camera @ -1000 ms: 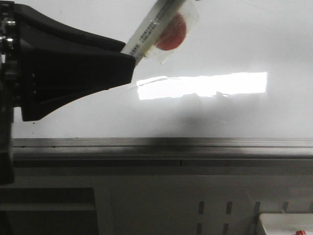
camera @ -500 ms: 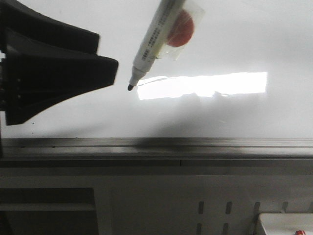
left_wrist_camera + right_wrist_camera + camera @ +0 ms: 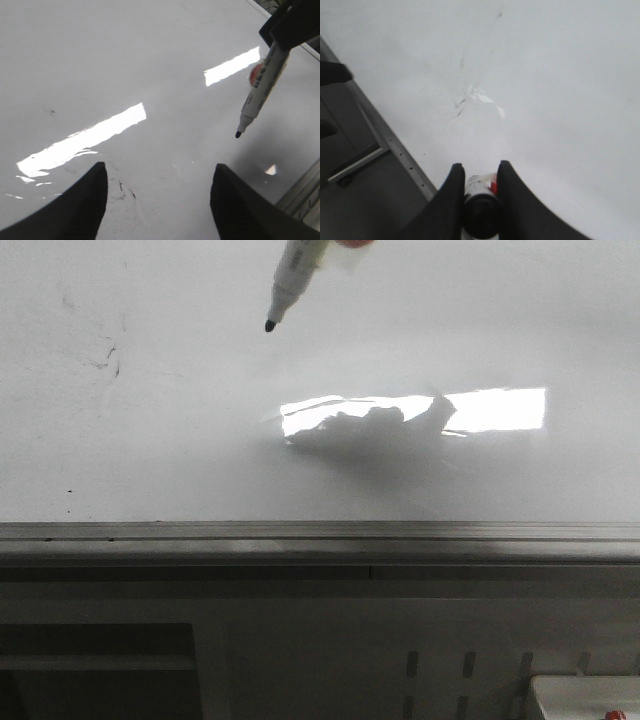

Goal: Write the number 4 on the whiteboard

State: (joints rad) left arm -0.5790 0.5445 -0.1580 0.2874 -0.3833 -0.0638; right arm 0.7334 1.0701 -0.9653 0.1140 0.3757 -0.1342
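The whiteboard stands upright, glossy white, with a bright light reflection and a grey bottom rail. No number 4 shows on it, only faint black scuff marks. My right gripper is shut on a white marker pen. The pen points down from the top edge of the front view, and its black tip seems clear of the board. In the left wrist view my left gripper is open and empty over the scuffs, with the pen apart from it.
Below the rail is a grey frame with slots. A white box with red bits sits at the bottom right. In the right wrist view the rail runs beside the board.
My left gripper has left the front view toward the left. The pen has moved up and farther over the board, and the scuff marks are now uncovered.
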